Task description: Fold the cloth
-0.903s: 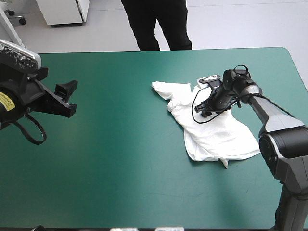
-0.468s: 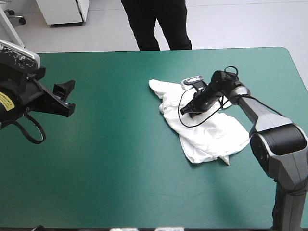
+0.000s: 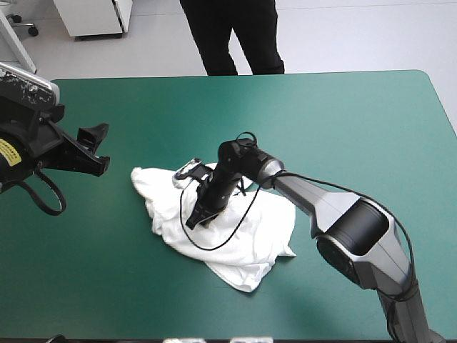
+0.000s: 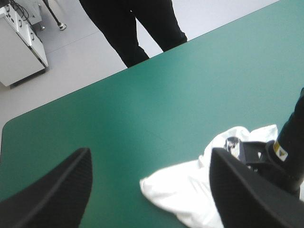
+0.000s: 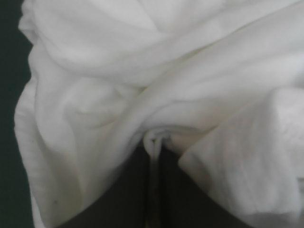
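The white T-shirt [image 3: 264,239] lies in a crumpled heap on the teal-green counter [image 3: 343,114], a little left of centre and toward the near edge, with no straight hem or squared corner showing. The right hand [image 3: 194,218] reaches across the heap and is clamped on a pinch of fabric near its middle. In the right wrist view a thin ridge of cloth is caught where the hand comes together, with loose folds bunched ahead of it. The left hand [image 3: 98,148] hovers above the counter's left side, spread wide and holding nothing. It is apart from the garment, and the nearest white corner lies ahead of it in the left wrist view.

Judging by how things lie, the folding proper has not begun. The T-shirt is neither spread flat nor doubled over, and the sleeves cannot be told apart in the wrinkles. The whole task appears to be left: opening the garment out smooth on the counter, likely with both hands sharing the work, then bringing its sides and ends together into a tidy bundle.
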### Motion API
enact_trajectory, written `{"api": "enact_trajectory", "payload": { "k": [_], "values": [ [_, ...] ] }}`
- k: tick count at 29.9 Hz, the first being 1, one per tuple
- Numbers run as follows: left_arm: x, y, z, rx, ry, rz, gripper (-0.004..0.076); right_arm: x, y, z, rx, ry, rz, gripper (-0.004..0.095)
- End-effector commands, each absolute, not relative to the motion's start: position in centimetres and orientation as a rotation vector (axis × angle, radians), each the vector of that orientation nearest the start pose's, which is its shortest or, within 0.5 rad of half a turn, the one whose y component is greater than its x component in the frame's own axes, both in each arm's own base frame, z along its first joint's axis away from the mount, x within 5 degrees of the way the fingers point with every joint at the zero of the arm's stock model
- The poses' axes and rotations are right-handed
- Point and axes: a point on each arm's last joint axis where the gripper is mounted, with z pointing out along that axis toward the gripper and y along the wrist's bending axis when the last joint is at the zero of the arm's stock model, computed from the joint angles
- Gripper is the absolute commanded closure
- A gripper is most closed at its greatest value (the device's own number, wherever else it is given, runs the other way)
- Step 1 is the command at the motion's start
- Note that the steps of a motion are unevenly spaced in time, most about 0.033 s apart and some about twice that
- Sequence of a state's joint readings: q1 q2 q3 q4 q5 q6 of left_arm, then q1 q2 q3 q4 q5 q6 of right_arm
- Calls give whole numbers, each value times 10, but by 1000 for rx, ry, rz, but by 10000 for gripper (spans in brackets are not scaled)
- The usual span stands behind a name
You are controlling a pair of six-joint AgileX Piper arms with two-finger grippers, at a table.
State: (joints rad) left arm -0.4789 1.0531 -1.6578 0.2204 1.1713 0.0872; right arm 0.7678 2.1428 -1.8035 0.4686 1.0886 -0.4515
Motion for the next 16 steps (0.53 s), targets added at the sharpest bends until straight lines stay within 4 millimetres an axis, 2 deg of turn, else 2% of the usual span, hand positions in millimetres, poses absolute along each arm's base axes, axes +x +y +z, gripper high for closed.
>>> {"api": "enact_trajectory", "payload": {
  "k": [1, 4, 6, 9, 11, 12, 13, 16],
  "values": [
    [137, -52, 537, 501, 1872, -4, 220, 292, 353, 260, -1430, 2393, 727, 921],
    [137, -52, 537, 499, 1873, -5, 220, 300, 349, 262, -1407, 2381, 624, 884],
    [137, -52, 537, 498, 1873, -6, 220, 307, 343, 266, -1392, 2395, 604, 786],
    [138, -51, 538, 496, 1873, 1, 220, 321, 327, 280, -1319, 2440, 609, 513],
    [138, -50, 538, 494, 1871, 16, 220, 331, 312, 299, -1246, 2476, 619, 317],
    [138, -49, 538, 492, 1870, 27, 222, 334, 304, 308, -1216, 2487, 621, 270],
    [138, -49, 538, 491, 1872, 35, 226, 336, 294, 318, -1181, 2490, 615, 251],
    [138, -46, 537, 488, 1888, 67, 230, 334, 262, 355, -1107, 2437, 541, 306]
  ]
}}
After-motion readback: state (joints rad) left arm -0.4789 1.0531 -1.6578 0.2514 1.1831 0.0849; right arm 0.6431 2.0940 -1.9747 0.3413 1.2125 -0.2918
